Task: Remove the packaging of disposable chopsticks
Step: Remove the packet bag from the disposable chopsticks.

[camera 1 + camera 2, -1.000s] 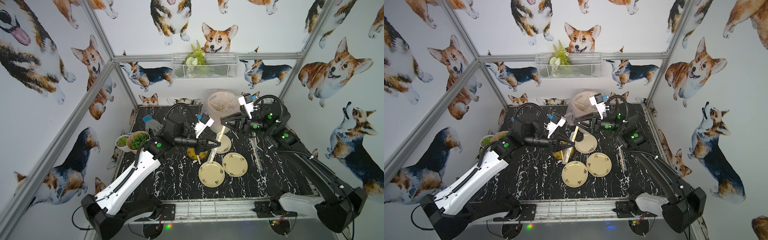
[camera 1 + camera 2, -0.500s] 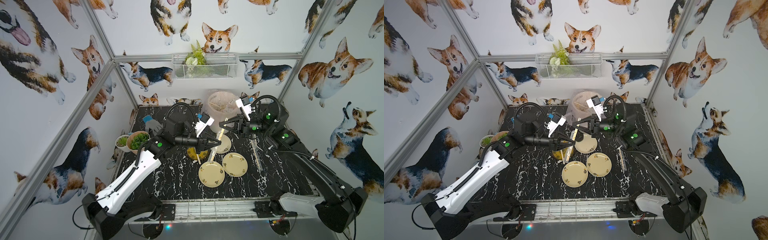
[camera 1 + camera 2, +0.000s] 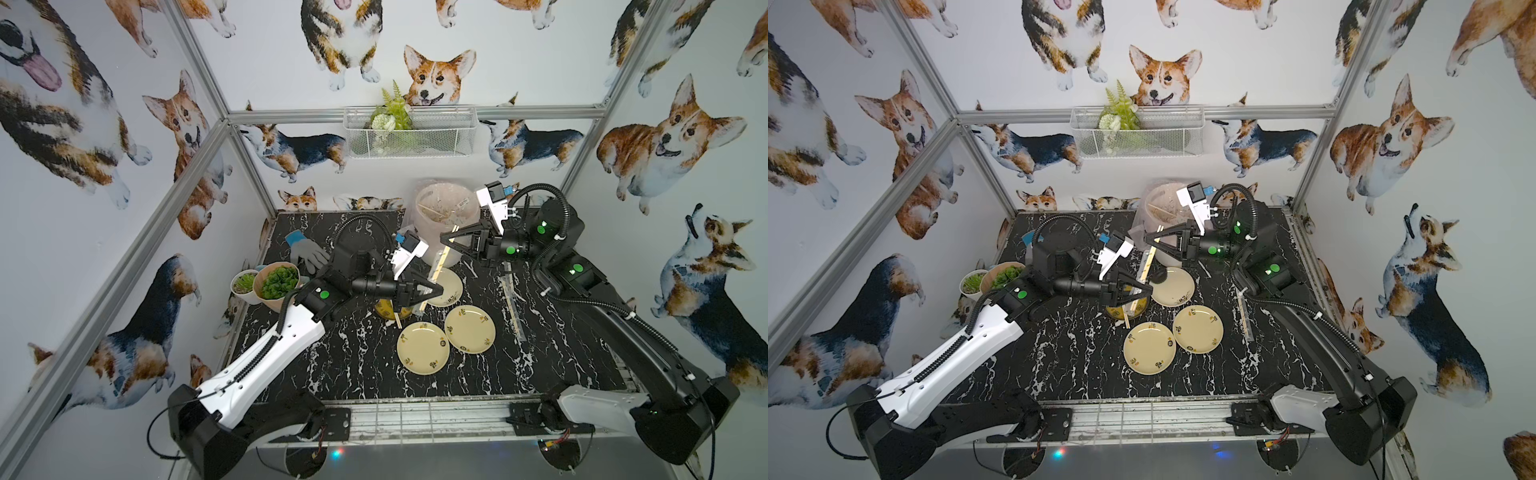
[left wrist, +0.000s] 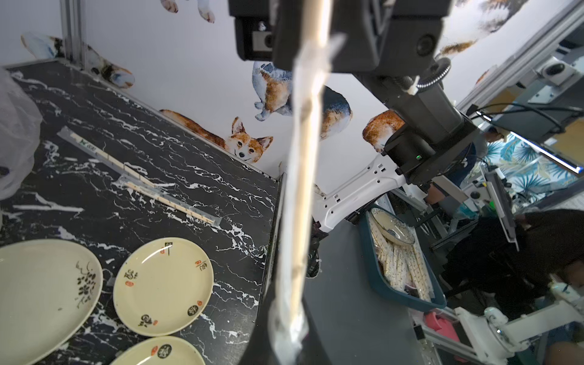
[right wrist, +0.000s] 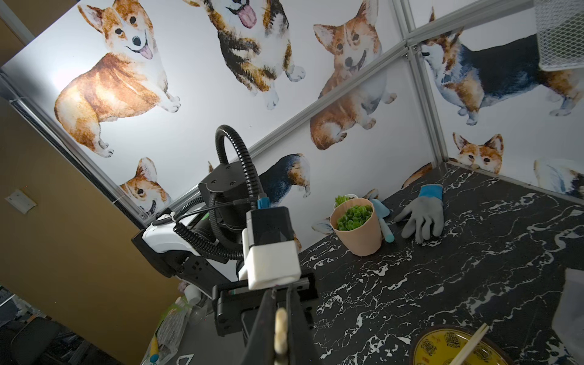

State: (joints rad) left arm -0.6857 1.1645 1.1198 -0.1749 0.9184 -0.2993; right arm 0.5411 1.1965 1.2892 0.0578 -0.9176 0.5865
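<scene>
A pair of disposable chopsticks (image 3: pixel 450 237) hangs slanted over the plates, still inside its clear packaging (image 3: pixel 435 268). My left gripper (image 3: pixel 437 287) is shut on the crinkled lower end of the packaging (image 4: pixel 292 164), low in the left wrist view. My right gripper (image 3: pixel 443 240) is shut on the bare upper tips of the chopsticks (image 5: pixel 280 325), just in front of the bin. In the left wrist view the chopsticks (image 4: pixel 308 126) run up to the right gripper's jaws. Both grippers face each other, with the stick stretched between them.
Two more wrapped pairs (image 3: pixel 513 305) lie on the right of the black marble table (image 3: pixel 353 365). Three cream plates (image 3: pixel 423 348) sit mid-table. A yellow bowl (image 3: pixel 385 311) holds bare sticks. The pink-lined bin (image 3: pixel 446 210) stands at the back; plant pots (image 3: pixel 276 283) and a grey glove (image 3: pixel 306 254) lie at the left.
My right gripper has closed on the chopsticks' upper end. The left gripper stays on the packaging's lower end. Neither arm has shifted much.
</scene>
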